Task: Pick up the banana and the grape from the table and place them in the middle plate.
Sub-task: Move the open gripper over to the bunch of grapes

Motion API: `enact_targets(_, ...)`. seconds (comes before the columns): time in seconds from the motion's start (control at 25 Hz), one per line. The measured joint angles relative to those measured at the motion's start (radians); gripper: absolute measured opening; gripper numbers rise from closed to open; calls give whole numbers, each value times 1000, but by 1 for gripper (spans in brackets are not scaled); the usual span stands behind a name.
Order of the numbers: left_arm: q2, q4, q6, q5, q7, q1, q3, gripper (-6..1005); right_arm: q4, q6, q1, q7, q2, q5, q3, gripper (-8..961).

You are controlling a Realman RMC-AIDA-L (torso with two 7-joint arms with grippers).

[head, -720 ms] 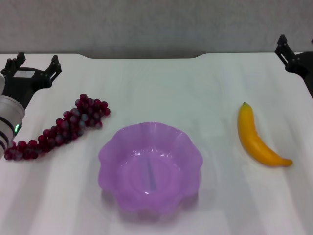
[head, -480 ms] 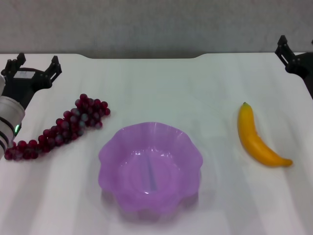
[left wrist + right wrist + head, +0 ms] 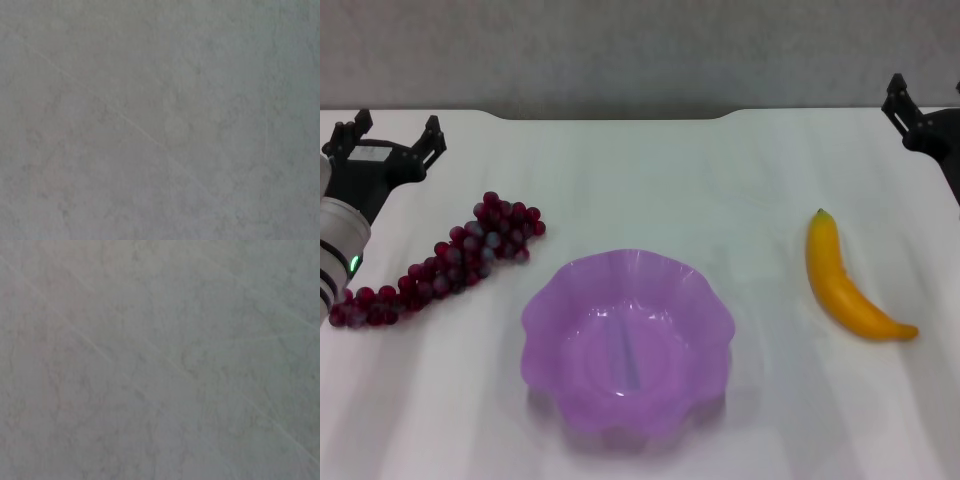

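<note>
The purple scalloped plate sits empty at the middle front of the white table. The dark red grape bunch lies left of it. The yellow banana lies right of it, green tip pointing away. My left gripper is open and empty at the far left, just behind the grapes. My right gripper shows only partly at the far right edge, behind the banana. Both wrist views show only a plain grey surface.
A grey wall rises behind the table's far edge. White tabletop lies between the plate and each fruit.
</note>
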Motion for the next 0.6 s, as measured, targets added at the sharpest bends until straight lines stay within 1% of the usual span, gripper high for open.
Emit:
enact_targets(0.52,3,25,-53,6,4,1,6,893,-2,36,2,-2,0,-2,-3,892)
enact_targets(0.6,4,38,-85,9,5,1,9,893,-3,36,0,-2,0,-2,-3,892)
